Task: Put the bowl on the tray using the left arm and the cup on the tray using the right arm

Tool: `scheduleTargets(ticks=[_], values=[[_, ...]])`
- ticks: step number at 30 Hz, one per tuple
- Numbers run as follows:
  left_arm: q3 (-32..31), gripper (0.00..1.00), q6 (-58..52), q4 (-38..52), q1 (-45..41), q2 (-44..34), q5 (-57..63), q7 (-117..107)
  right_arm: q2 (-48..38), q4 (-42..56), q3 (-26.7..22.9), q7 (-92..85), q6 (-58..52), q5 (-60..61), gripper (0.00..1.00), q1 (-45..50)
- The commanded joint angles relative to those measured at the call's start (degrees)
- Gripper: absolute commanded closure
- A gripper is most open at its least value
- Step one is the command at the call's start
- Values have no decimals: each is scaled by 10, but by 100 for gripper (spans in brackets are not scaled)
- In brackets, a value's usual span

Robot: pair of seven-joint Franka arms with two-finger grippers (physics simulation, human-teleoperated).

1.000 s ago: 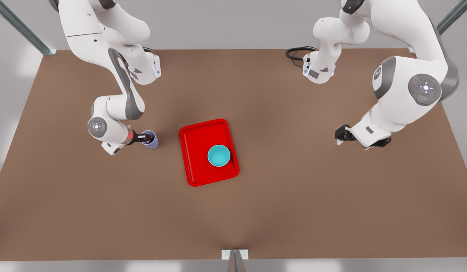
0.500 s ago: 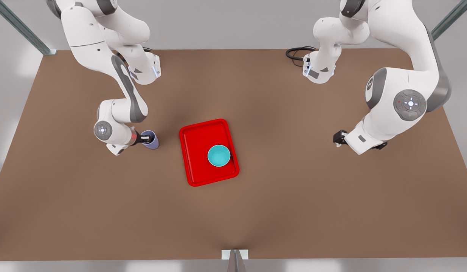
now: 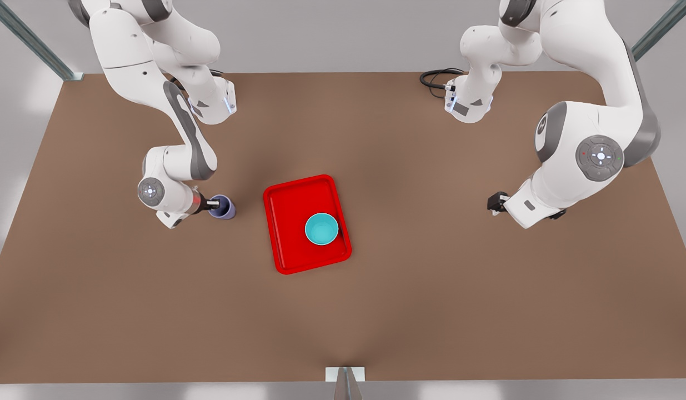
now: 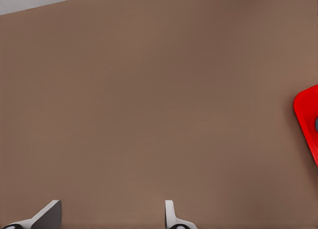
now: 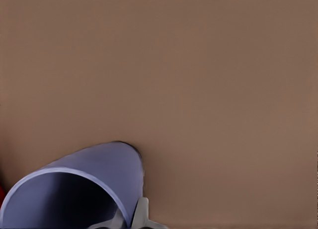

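The tray [image 3: 307, 224] lies near the middle of the worktop [image 3: 409, 311]. The bowl [image 3: 321, 229] sits in it, toward the corner at the front view's lower right. Off the tray, on the front view's left, the cup [image 3: 223, 206] stands on the worktop with the right claw [image 3: 214, 205] at its rim. The left claw [image 3: 495, 203] hangs well apart on the front view's right, fingers spread over bare worktop.

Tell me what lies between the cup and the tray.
Nothing: in the front view the cup, held at its rim by the right gripper, is parted from the tray by bare brown table.
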Motion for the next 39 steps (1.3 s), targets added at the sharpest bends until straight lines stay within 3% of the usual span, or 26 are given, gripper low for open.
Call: scheduleTargets(ticks=[1, 10, 15, 22, 29, 37, 39], values=[[0, 0, 0, 0, 0, 0, -1, 0, -1, 1, 0, 2, -2, -3, 79, 0], [0, 0, -4, 0, 0, -5, 0, 0, -30, 21, 7, -61, -12, -4, 79, 21], [3, 0, -5, 0, 0, -5, 1, -2, -39, 42, 56, -54, -12, -3, 79, 23], [3, 0, -5, 0, 0, -1, 1, -3, -32, 78, 117, 103, -23, 15, 79, 71], [3, 0, -5, 0, 0, 3, 0, -3, 14, 80, 117, 139, 24, 30, 79, 141], [4, 0, -5, 1, 0, 5, 1, -2, 38, 44, 116, 131, 74, 27, 79, 137], [4, 0, -6, 1, 0, 5, 1, -3, 40, 46, 116, 137, 73, 28, 45, 137]])
